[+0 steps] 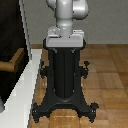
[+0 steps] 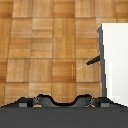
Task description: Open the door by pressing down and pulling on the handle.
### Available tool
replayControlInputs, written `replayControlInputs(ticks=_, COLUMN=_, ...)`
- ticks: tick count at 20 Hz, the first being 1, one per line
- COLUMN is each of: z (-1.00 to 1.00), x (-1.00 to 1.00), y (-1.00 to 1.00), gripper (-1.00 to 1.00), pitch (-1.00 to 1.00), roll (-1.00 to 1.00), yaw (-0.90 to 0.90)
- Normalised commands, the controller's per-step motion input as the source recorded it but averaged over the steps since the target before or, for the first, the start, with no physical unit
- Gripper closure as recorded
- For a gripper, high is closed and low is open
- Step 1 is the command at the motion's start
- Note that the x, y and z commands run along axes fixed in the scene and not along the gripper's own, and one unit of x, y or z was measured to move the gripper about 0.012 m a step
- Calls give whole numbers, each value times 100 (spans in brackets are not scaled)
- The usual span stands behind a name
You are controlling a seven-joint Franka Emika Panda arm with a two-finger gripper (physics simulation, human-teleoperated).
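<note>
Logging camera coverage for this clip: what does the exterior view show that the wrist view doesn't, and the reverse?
Only the exterior view shows the dark door, its tan handle, the black pedestal and the arm. Only the wrist view shows a small dark part sticking out of a white block; whether that is the frame is unclear. Both show the wood floor.

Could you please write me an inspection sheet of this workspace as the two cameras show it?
Surface: wooden parquet floor, bare where visible.
Job's things: dark door in a white frame at the exterior view's left; tan handle sticks out from it, untouched.
Clutter: nothing seen.
Grippers: gripper in view at the bottom of the wrist view; open.
Cables: nothing seen.
Surroundings: black pedestal carrying the grey arm; pale wall behind.
</note>
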Motion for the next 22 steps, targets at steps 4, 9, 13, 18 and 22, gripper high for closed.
replayControlInputs(ticks=4, z=50, x=0, y=0, gripper=-100, pitch=0, roll=0, yaw=0)
replayControlInputs(ticks=9, z=40, x=0, y=0, gripper=-100, pitch=0, roll=0, yaw=0)
replayControlInputs(ticks=13, z=0, x=0, y=-75, gripper=-100, pitch=0, roll=0, yaw=0)
replayControlInputs(ticks=18, z=0, x=0, y=-60, gripper=-100, pitch=0, roll=0, yaw=0)
replayControlInputs(ticks=22, z=0, x=0, y=-75, gripper=-100, pitch=0, roll=0, yaw=0)
